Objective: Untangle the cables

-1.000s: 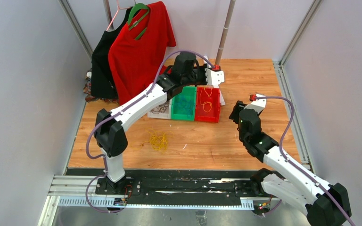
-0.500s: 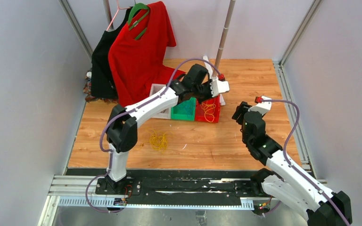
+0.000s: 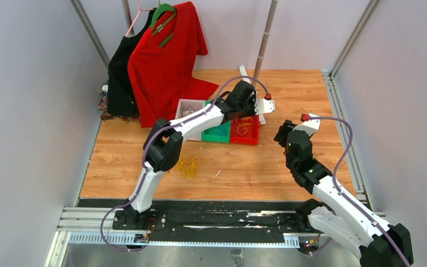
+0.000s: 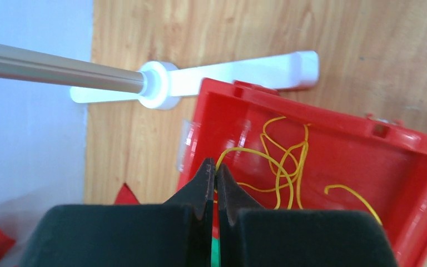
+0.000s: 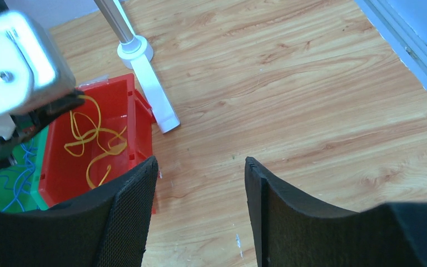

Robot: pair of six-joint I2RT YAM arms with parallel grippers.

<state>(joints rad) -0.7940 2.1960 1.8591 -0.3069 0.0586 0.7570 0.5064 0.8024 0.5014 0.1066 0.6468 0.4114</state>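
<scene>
Yellow cables [image 4: 281, 161]: loose loops lying in the red bin [image 4: 400, 167]. One yellow strand [image 4: 244, 151] arcs up out of that pile to the tips of the left hand [image 4: 216, 166]. The left hand is pinched closed on the strand and sits over the bin's back part.
A second yellow bundle [image 3: 188, 166] lies on the desk [image 3: 289, 89] in front of the bins, beside the left arm's elbow, with nothing touching it.
Blue cables [image 5: 11, 183] are in the green bin [image 3: 218, 133], which touches the red bin's left side.
Dark cables [image 3: 188, 111] are in the white bin [image 3: 180, 103], left of the green one and partly hidden under the left arm.
Right hand [image 5: 200, 167]: fingers spread wide, holding nothing, over bare desk to the right of the red bin.
Metal pole [image 4: 55, 69] stands on a white foot [image 4: 244, 64] just behind the red bin.
</scene>
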